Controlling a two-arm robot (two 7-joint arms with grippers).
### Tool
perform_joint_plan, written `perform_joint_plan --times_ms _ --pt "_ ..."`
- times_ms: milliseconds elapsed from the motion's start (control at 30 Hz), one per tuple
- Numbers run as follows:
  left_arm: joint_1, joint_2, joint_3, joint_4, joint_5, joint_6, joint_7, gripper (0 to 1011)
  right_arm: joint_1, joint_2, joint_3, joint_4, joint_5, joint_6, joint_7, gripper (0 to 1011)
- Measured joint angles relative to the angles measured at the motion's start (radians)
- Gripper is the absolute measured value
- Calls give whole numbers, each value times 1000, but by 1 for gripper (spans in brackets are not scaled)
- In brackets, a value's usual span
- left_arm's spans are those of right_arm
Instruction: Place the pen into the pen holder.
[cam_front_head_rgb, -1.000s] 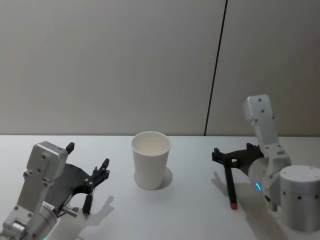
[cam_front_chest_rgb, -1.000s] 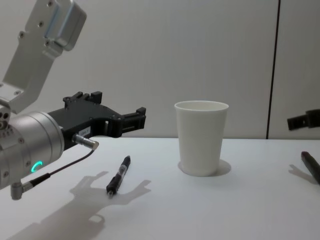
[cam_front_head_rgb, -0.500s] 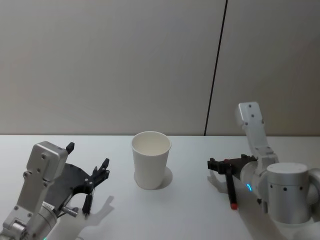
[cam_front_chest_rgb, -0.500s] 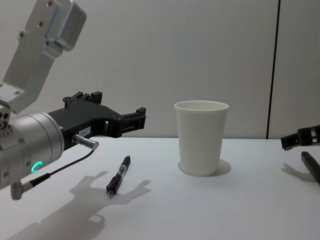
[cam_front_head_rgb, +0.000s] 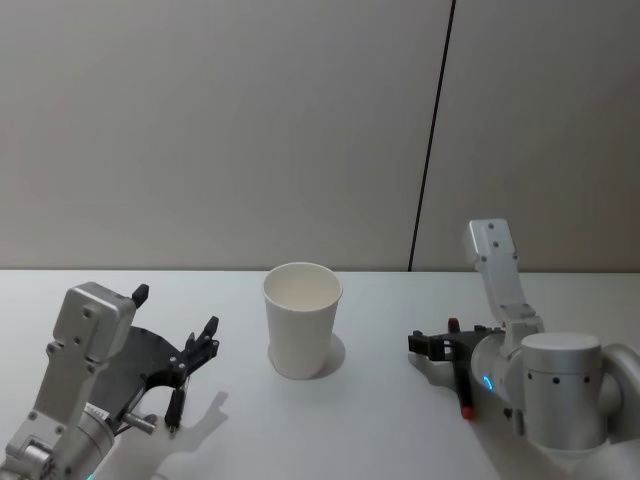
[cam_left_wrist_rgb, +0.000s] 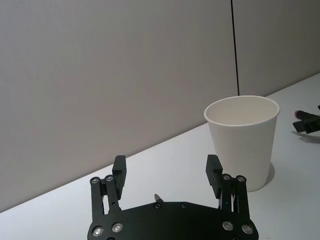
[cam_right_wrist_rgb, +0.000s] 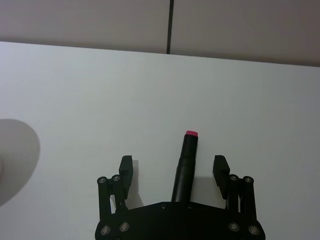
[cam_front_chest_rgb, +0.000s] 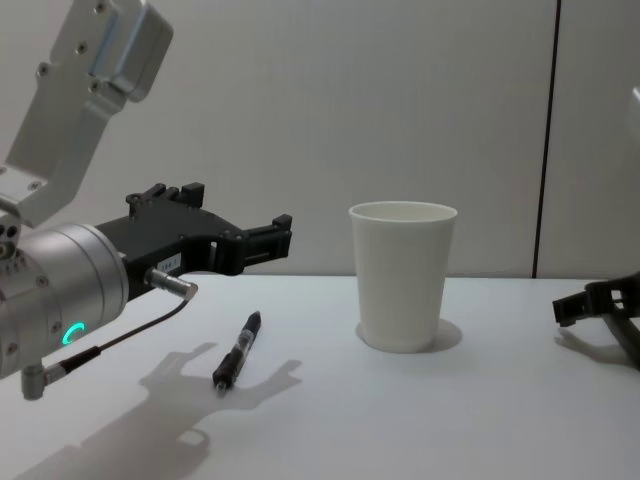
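- The right gripper (cam_right_wrist_rgb: 173, 164) was found low over the white table (cam_front_head_rgb: 380, 430), its two black fingers (cam_right_wrist_rgb: 126, 169) spread wide and pointing forward toward the wall.
- A dark, slim pen with red ends (cam_right_wrist_rgb: 186, 165) lay flat on the table between those fingers. There was a clear gap on each side, so nothing was gripped.
- The pen's far red end reached out past the fingertips. In the head view the pen ran roughly away from the robot, to the right of the cup and well apart from it.
- The right arm was folded. A large round grey joint with a blue light sat at the lower right of the head view, and a white link rose upright behind the gripper.
- The pen holder, a plain white tapered paper cup with a rolled rim (cam_front_head_rgb: 302, 322), stood upright at the middle of the table, with nothing seen inside it.
- The left gripper (cam_front_chest_rgb: 235, 208) hung level above the table on the left side, well apart from the cup, with its fingers also spread wide and holding nothing.
- The left arm's white link rose steeply up and back from a round grey wrist with a green-lit ring.
- A second, black pen (cam_front_chest_rgb: 237, 350) lay flat on the table below the left gripper, untouched.
- A grey panelled wall with one dark vertical seam (cam_front_head_rgb: 432, 130) stood behind the table.
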Motion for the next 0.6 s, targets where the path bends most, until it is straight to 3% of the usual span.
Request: perform_joint_plan --times_ms 433,600 --pt "0 0 0 0 0 0 0 1003 -1 -10 9 22 -4 -19 1 1001" --pt "0 0 0 0 0 0 0 1003 -2 -12 11 26 -5 -22 2 916"
